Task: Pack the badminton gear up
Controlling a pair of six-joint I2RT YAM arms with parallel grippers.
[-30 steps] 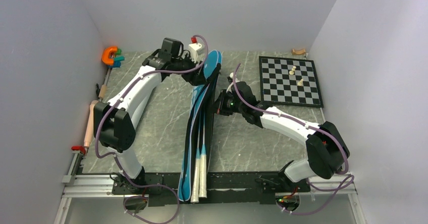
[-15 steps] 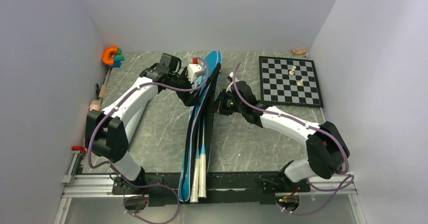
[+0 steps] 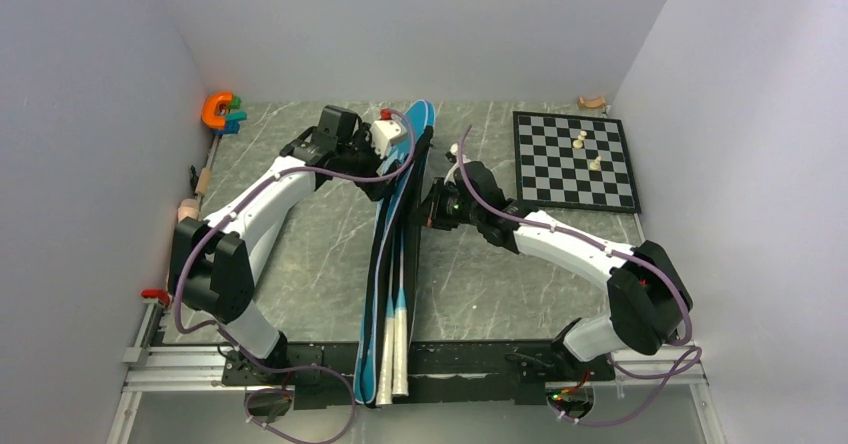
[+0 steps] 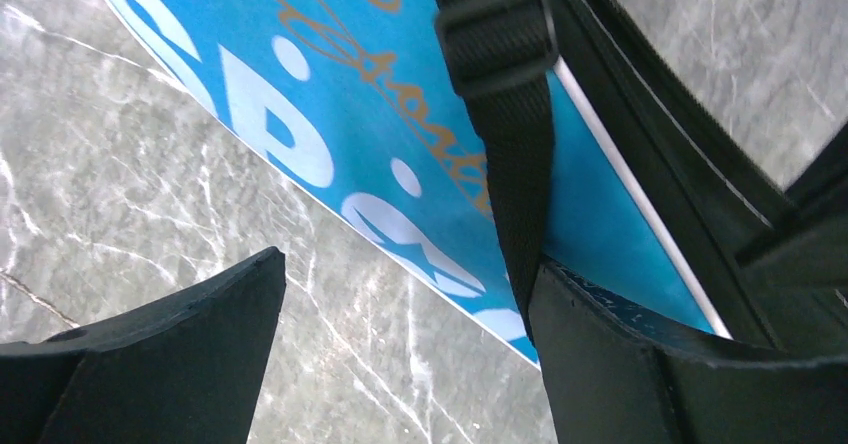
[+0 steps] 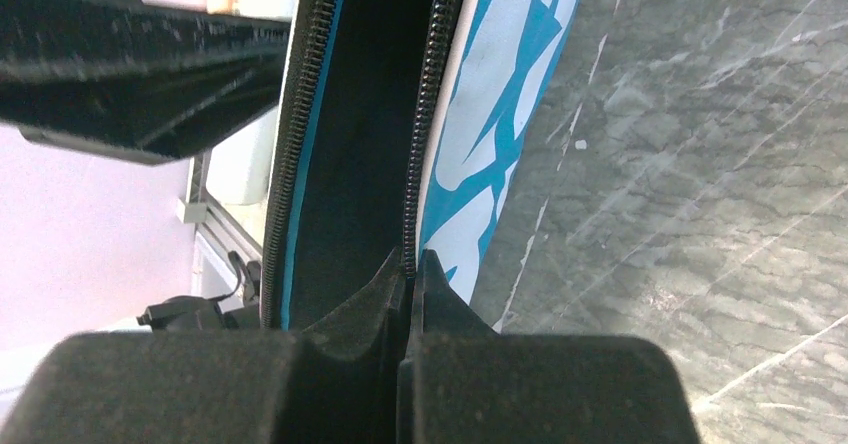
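The blue bag (image 3: 388, 226) stands on edge along the middle of the table (image 3: 300, 254), running from 12 o'clock at the far side to 6 o'clock at the near edge. The white racket handles (image 3: 398, 349) stick out of its open near end. The left arm rises from its base at 7 o'clock, folds at the elbow by the left wall and stretches toward 1 o'clock, its wrist bent down over the bag's wide far part. The left gripper (image 4: 405, 294) has its fingers spread apart, the right one touching the bag's lower edge just beneath the black strap (image 4: 505, 114). The right arm rises from 5 o'clock and lies low, forearm pointing toward 10 o'clock. The right gripper (image 5: 410, 259) is pinched together on the bag's zipper edge (image 5: 425, 114) from the right side.
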